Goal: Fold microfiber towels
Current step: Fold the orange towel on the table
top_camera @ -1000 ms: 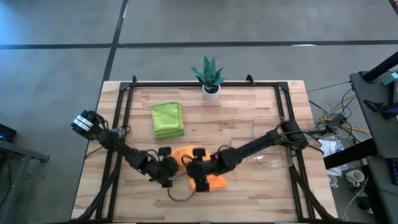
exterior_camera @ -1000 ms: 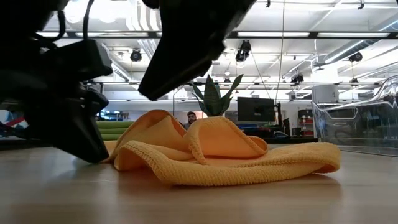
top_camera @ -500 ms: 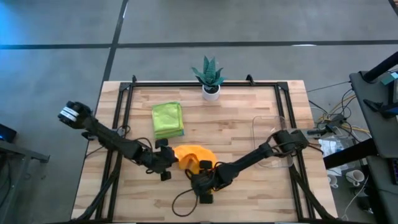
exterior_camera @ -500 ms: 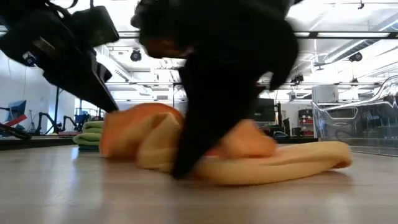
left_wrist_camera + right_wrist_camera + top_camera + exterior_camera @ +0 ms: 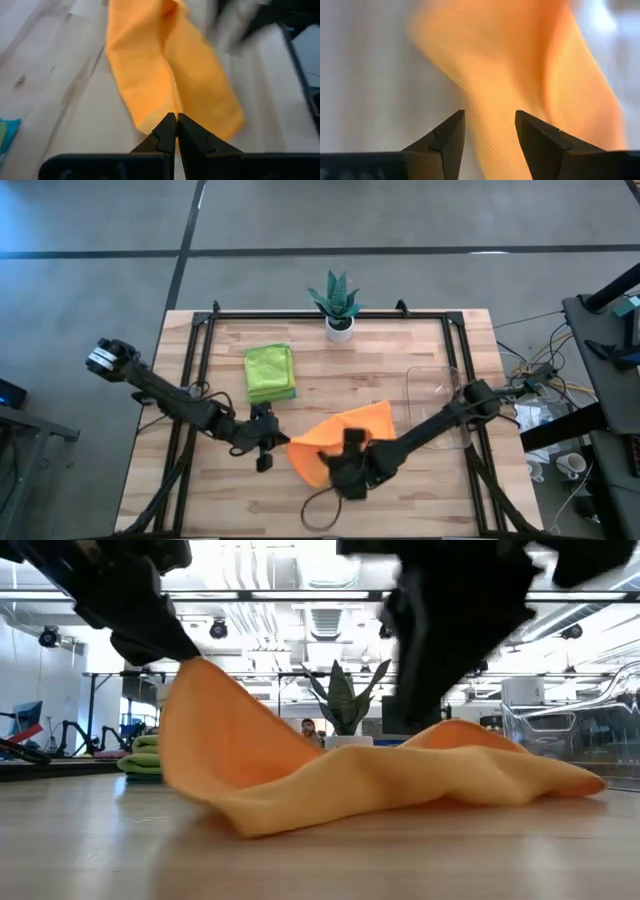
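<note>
An orange towel [image 5: 345,430] lies partly spread near the table's front middle, its left part raised. My left gripper [image 5: 176,122] is shut on that raised edge, as the low view [image 5: 150,625] also shows. My right gripper [image 5: 490,127] stands open just over the towel's near part [image 5: 350,465], fingers pointing down. Folded lime green towels [image 5: 270,372] lie in a stack at the back left, flat on the table. My left gripper pinches the orange towel's left edge [image 5: 172,107] between its two fingers, coming from the table's left and slanting down. That edge is lifted into a peak [image 5: 190,665]; the rest slopes down and lies on the table toward the right. My right gripper hangs over the cloth; I cannot tell whether its fingers touch it.
A small potted plant [image 5: 337,305] stands at the far edge in the middle. A clear plastic tray [image 5: 440,405] sits at the right, just beyond the towel's far right corner. Bare wood shows to the near left and between the green stack and the tray.
My left gripper has taken hold of the orange towel's left edge and risen, lifting it off the table. The towel, bunched a second ago, is now spread out toward the tray. My right gripper has gone toward the near edge, then right.
</note>
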Robot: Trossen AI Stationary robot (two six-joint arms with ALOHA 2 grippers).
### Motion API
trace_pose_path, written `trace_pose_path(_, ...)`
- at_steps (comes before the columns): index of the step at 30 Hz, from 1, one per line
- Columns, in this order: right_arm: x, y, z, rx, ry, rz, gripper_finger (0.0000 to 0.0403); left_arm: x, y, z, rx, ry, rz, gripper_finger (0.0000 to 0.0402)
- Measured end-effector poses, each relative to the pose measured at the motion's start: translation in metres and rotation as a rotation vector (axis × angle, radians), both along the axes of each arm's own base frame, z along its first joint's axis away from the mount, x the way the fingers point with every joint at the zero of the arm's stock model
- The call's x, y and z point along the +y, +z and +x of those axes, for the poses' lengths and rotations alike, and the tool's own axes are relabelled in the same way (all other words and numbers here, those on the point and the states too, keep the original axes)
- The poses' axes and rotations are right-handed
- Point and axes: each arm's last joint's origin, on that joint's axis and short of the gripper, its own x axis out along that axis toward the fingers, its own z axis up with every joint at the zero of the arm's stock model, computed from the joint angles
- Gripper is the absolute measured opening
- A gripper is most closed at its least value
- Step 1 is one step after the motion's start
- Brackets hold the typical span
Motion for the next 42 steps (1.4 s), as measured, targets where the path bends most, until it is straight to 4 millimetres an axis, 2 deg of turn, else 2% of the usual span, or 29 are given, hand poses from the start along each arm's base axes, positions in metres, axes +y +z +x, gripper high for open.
trace_pose_path(3,0.021,0.003,0.017,-0.222,0.107,0.091,0.0171,0.005,-0.003,0.003,0.010,0.033,-0.001,0.0000)
trace_pose_path(6,0.031,-0.014,0.031,-0.312,0.138,0.120,0.0171,0.010,-0.005,0.005,0.019,0.069,-0.005,0.0000)
trace_pose_path(11,0.026,-0.051,0.043,-0.255,0.104,0.090,0.0171,0.016,-0.004,0.007,0.013,0.099,0.006,0.0000)
trace_pose_path(13,0.020,-0.061,0.039,-0.165,0.075,0.069,0.0169,0.017,-0.002,0.006,0.007,0.082,0.019,0.0000)
trace_pose_path(15,0.017,-0.060,0.033,-0.072,0.063,0.075,0.0157,0.015,-0.002,0.004,0.022,0.012,0.023,0.0000)
trace_pose_path(19,0.010,-0.042,0.007,0.146,0.083,-0.002,0.0092,0.005,0.003,0.003,0.005,-0.098,-0.019,0.0000)
trace_pose_path(21,0.008,-0.021,0.000,0.182,0.090,-0.012,0.0040,-0.002,0.009,0.007,-0.073,-0.138,-0.045,0.0000)
trace_pose_path(23,0.003,0.009,-0.010,0.193,0.090,-0.012,0.0020,-0.006,0.014,0.012,-0.154,-0.167,-0.070,0.0000)
trace_pose_path(25,-0.003,0.036,-0.017,0.164,0.085,-0.006,0.0014,-0.009,0.020,0.016,-0.231,-0.188,-0.082,0.0000)
trace_pose_path(31,-0.013,0.087,-0.029,-0.078,0.001,-0.007,0.0010,-0.005,0.037,0.021,-0.375,-0.150,-0.018,0.0000)
trace_pose_path(35,-0.011,0.093,-0.037,-0.223,-0.150,-0.121,0.0021,0.000,0.059,0.023,-0.488,-0.167,0.047,0.0000)
trace_pose_path(39,-0.001,0.104,-0.056,-0.311,-0.222,-0.193,0.0027,-0.004,0.099,0.025,-0.596,-0.306,0.095,0.0000)
trace_pose_path(42,0.011,0.107,-0.069,-0.392,-0.243,-0.206,0.0027,-0.005,0.123,0.026,-0.544,-0.363,0.160,0.0000)
